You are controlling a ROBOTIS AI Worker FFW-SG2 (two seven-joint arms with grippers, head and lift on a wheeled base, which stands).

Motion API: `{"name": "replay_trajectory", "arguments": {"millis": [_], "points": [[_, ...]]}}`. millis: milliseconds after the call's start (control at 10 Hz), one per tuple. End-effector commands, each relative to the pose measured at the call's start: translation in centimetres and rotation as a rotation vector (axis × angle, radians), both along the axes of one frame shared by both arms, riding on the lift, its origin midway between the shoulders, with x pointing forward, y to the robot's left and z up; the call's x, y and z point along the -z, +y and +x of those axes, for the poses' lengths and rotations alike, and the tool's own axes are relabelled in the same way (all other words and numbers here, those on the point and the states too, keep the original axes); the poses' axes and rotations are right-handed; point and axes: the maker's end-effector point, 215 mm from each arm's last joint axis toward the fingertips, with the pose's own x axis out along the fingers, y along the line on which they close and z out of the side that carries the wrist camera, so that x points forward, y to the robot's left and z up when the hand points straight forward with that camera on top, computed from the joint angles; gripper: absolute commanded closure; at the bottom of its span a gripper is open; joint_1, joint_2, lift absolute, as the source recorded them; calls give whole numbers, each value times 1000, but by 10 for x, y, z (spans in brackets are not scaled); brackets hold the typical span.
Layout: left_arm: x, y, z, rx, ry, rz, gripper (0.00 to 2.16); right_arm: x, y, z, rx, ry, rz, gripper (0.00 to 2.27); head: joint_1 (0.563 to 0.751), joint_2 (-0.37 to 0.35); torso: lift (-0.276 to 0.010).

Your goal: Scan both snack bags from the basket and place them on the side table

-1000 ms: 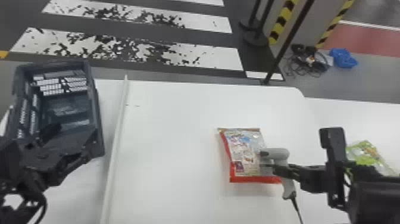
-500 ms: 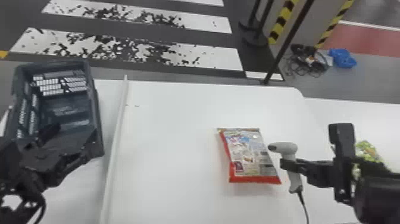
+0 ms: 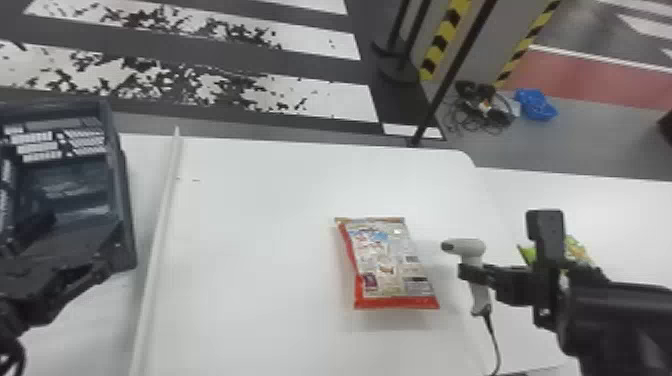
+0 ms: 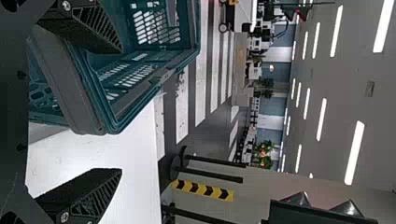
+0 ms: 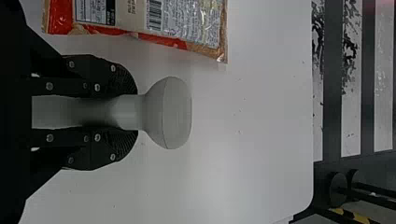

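Rightward, away from the red snack bag (image 3: pixel 387 265) flat on the white table (image 3: pixel 260 250), had moved the scanner (image 3: pixel 472 246), clamped in the right gripper (image 5: pixel 133 112). A low swing farther right could clip the green snack bag (image 3: pixel 580 251) behind. The left gripper (image 4: pixel 120 111) stood open at the basket (image 3: pixel 127 220), contents impossible to tell.

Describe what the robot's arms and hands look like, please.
Black all over. The right arm has a smooth, rounded shell; a thin dark cable loops beside the left arm. The left gripper has wedge-shaped fingers with ribbed sides; the right gripper has rounded, ridged fingertips and small silvery screws.
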Motion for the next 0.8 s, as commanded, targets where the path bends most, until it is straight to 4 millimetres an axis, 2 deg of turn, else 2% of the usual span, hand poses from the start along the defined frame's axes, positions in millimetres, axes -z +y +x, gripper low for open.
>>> {"name": "replay_trajectory", "arguments": {"millis": [0, 200, 700], "points": [[1, 0, 0, 0, 1, 0, 90, 9, -9, 6, 5, -3, -12, 2256, 695, -283, -75], [0, 1, -1, -1, 1, 1, 90, 18, -16, 13, 5, -5, -16, 2256, 695, -294, -75], [1, 1, -1, -2, 1, -1, 90, 31, -23, 16, -6, 13, -27, 2253, 695, -307, -75]]}}
